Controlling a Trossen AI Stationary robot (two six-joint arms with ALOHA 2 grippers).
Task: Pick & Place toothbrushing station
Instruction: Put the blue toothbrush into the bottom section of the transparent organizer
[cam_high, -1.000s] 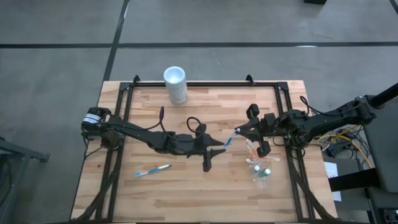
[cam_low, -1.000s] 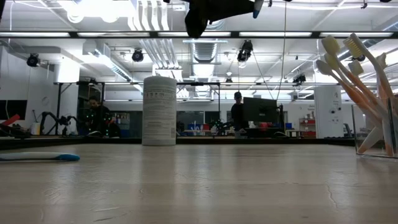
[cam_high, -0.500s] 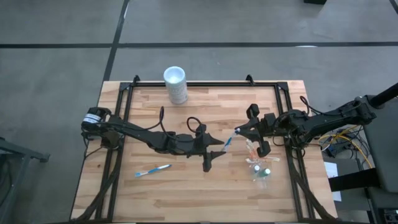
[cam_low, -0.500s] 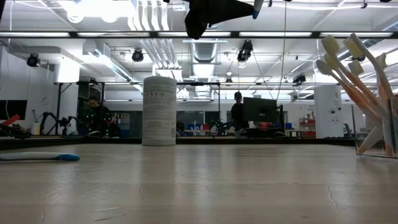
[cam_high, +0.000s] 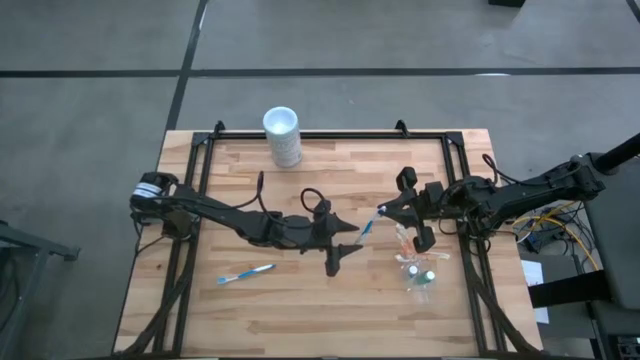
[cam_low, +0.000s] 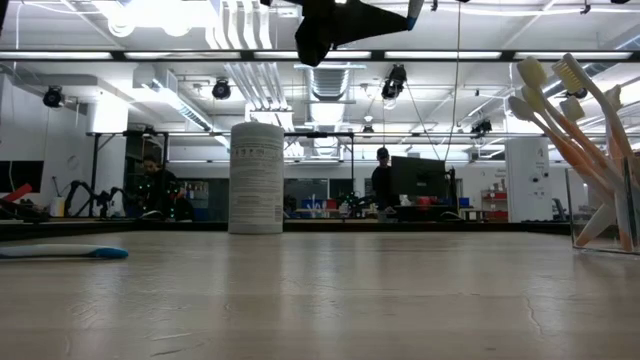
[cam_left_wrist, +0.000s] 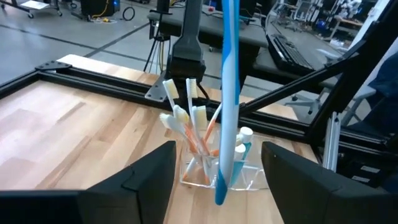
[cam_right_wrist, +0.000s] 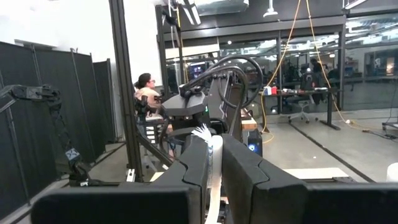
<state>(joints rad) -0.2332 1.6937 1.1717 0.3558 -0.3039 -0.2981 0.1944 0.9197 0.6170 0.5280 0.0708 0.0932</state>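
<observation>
The clear plastic cup (cam_high: 418, 272) stands on its base at the table's right, with orange-and-white toothbrushes (cam_left_wrist: 189, 134) leaning in it. It also shows in the low view (cam_low: 600, 215). My right gripper (cam_high: 388, 211) is shut on a blue-and-white toothbrush (cam_high: 369, 225) in the air left of the cup. My left gripper (cam_high: 342, 246) is open and empty. Its fingers stand on either side of that brush's hanging handle (cam_left_wrist: 227, 99) without touching it. Another blue-and-white toothbrush (cam_high: 245, 273) lies flat on the table at the near left. My right gripper pinches the toothbrush's white neck (cam_right_wrist: 214, 158) between its two fingers, just below the bristle head (cam_right_wrist: 202, 132). The fingers come level from the table's right and lie across the brush. The brush is lifted clear, and its blue handle (cam_left_wrist: 222, 180) hangs slanting down toward my left gripper.
A tall opaque white cup (cam_high: 282, 136) stands at the table's far edge, left of the middle. A black frame (cam_high: 300, 139) runs around the tabletop. People and equipment show in the room beyond the table.
</observation>
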